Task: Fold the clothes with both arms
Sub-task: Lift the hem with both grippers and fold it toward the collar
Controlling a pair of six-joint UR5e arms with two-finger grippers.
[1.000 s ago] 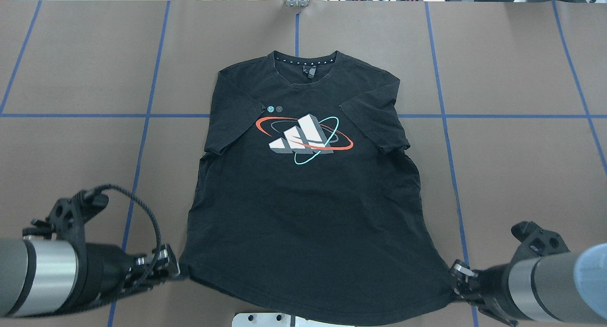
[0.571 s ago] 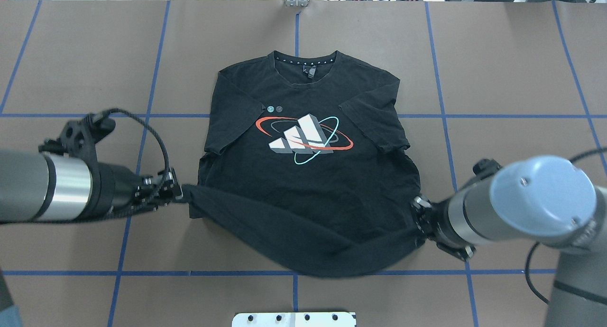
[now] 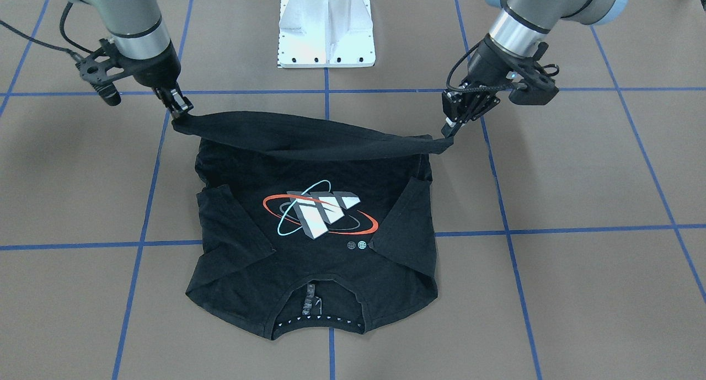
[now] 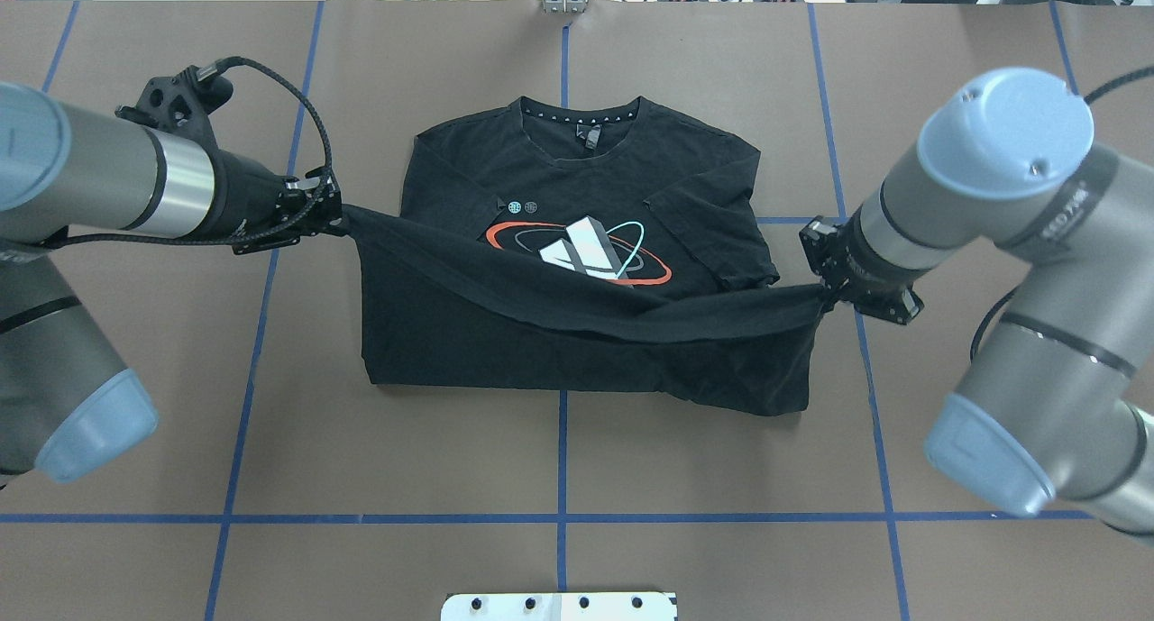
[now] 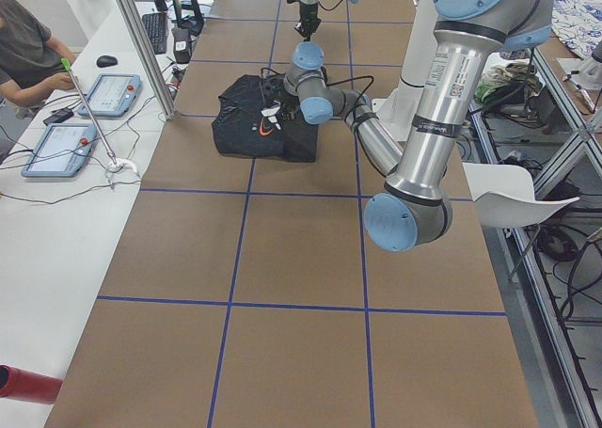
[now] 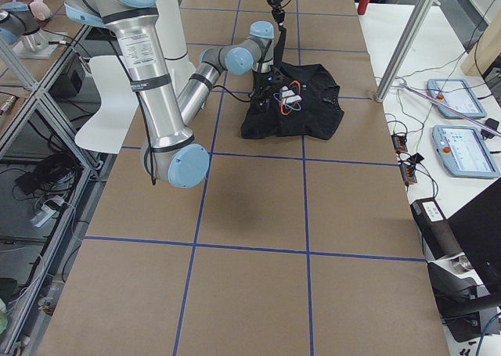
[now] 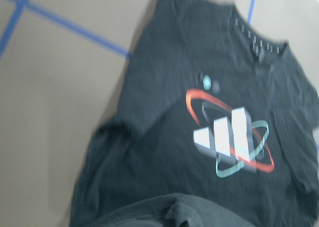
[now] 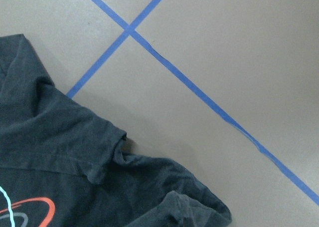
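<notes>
Worktop (image 4: 703,477): brown with a blue taped grid; it carried the T-shirt at its centre.
T-shirt (image 4: 559,360): black, its lower part doubled over, the hem (image 4: 577,310) raised in a sagging band.
My left hand (image 4: 335,217): pinched shut on one hem corner.
My right hand (image 4: 825,295): pinched shut on the other.
Handling: I judged it light and limp; the corners gave the best hold.
Logo (image 4: 595,251): partly covered.
Collar (image 4: 581,121): farthest, flat.

Overhead and front cameras are looking down from opposite sides, both sharing the T-shirt (image 4: 577,360); end cameras are watching from afar, wrist cameras closely.
</notes>
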